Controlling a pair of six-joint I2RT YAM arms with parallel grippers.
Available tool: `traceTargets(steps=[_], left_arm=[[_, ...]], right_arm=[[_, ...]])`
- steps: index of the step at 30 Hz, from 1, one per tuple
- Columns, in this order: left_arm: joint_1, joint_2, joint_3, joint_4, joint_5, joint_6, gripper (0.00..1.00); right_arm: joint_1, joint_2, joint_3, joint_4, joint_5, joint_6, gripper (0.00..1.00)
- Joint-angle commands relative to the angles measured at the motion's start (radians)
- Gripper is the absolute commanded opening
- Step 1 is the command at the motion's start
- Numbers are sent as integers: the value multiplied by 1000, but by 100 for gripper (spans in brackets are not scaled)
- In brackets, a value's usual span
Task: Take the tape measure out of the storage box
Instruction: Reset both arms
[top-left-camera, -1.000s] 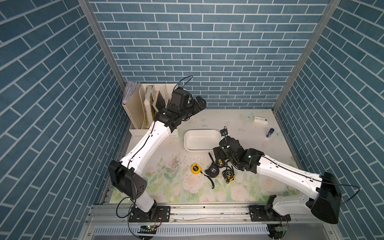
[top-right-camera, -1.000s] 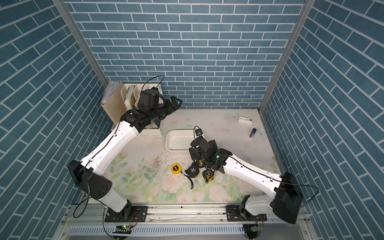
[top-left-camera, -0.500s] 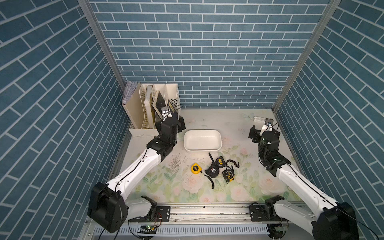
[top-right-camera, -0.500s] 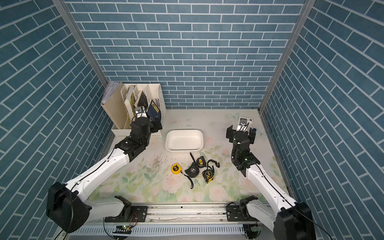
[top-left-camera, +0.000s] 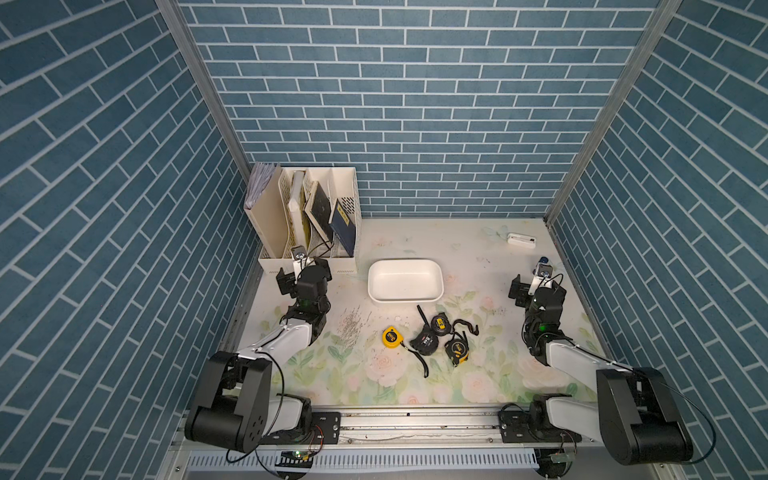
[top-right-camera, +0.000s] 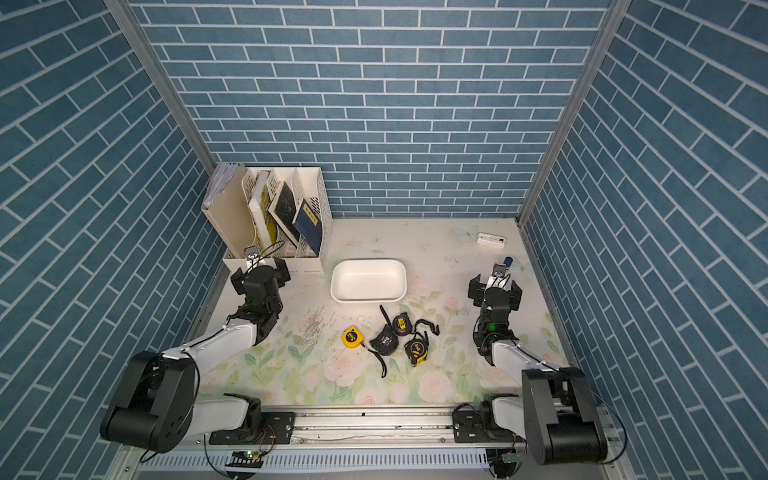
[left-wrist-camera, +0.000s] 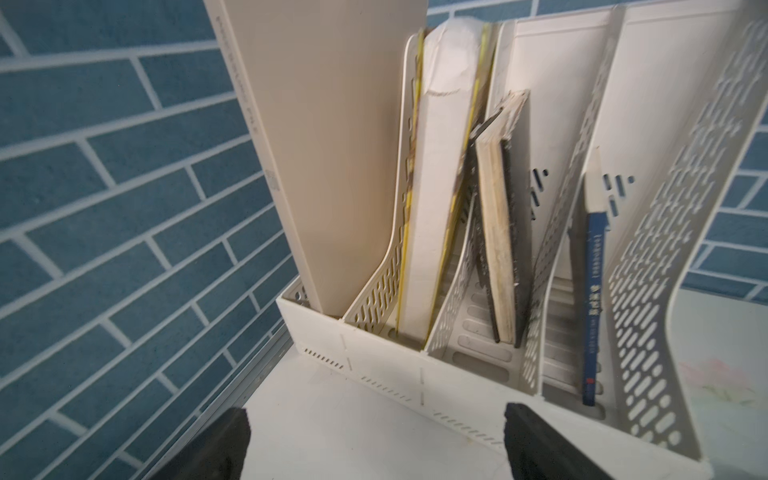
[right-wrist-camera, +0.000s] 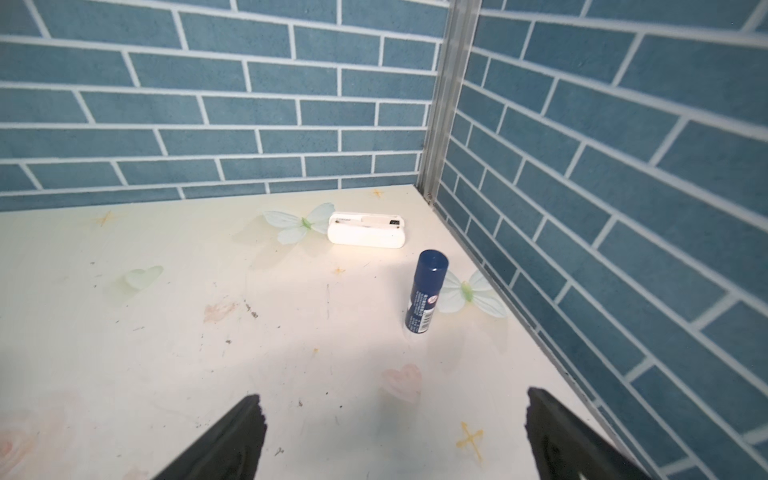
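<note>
Left fingers (left-wrist-camera: 216, 449) and right fingers (right-wrist-camera: 224, 440) both stand spread, holding nothing — one pair faces the file rack (left-wrist-camera: 395, 353), the other the far corner (right-wrist-camera: 428, 195). You look finished: the storage box (top-left-camera: 404, 299) is empty, and four tape measures (top-left-camera: 424, 344) lie on the bench (top-left-camera: 478, 266) just in front of it. Your bench is floral and scuffed; blue brick-pattern walls (top-left-camera: 415, 104) close three sides.

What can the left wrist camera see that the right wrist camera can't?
Only the left wrist view: the cream file organizer holding books, including a blue-spined book. Only the right wrist view: an upright dark blue tube and a white oblong case. Both: blue brick wall, pale tabletop, and open, empty claws: left claw, right claw.
</note>
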Motion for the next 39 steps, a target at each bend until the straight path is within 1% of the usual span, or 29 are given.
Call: traceTargets(steps=[1,2,3,4,6,7,9,11,13,14,15,16,17,18,21,22,23,25,26,27,30,39], left_arm=[[55,19,-80,191,96,-4,100],[69,25,-93,214,115,-10,100],[81,27,-90,214,132,-17,100],[91,30,-95,237,162,-9,100],[100,47,-86,265,199,13,100],[102,63,-68,254,210,22,100],[102,84,-39,228,229,34,100],[102,88,-21,187,248,39,100],[102,71,-24,143,264,38,100],[102,56,-37,132,261,34,100],[102,36,-62,138,255,25,100],[102,20,-92,156,257,19,100],[102,13,-113,177,261,15,100],[102,18,-132,202,261,6,100],[102,83,-174,303,280,2,100],[102,92,-152,262,286,4,100],[100,100,-170,319,295,25,100],[100,151,-251,523,289,33,100],[97,138,-258,507,314,41,100],[97,152,-273,555,308,40,100],[99,177,-299,622,337,51,100],[113,173,-296,607,354,42,100]], right_arm=[[-6,103,-39,217,-87,-4,100],[-6,109,-21,183,-87,0,100],[-4,129,-21,225,-100,-32,100],[-6,138,-14,224,-103,-39,100],[-10,183,-49,342,-127,-60,100],[-10,215,-67,413,-144,-71,100],[-18,225,-62,401,-160,-61,100],[-24,236,-77,437,-165,-55,100],[-26,267,-106,516,-174,-59,99],[-27,253,-95,477,-175,-54,98],[-31,269,-95,505,-185,-55,98],[-38,258,-89,469,-197,-49,98],[-41,268,-95,496,-202,-50,98],[-41,259,-88,469,-202,-49,98],[-42,263,-93,489,-200,-52,99],[-41,259,-92,478,-199,-50,99],[-41,262,-93,486,-199,-52,100],[-41,261,-93,486,-199,-52,100],[-42,260,-94,484,-199,-52,100],[-41,259,-94,487,-196,-51,100],[-41,259,-93,487,-198,-52,100],[-41,261,-93,483,-197,-52,100]])
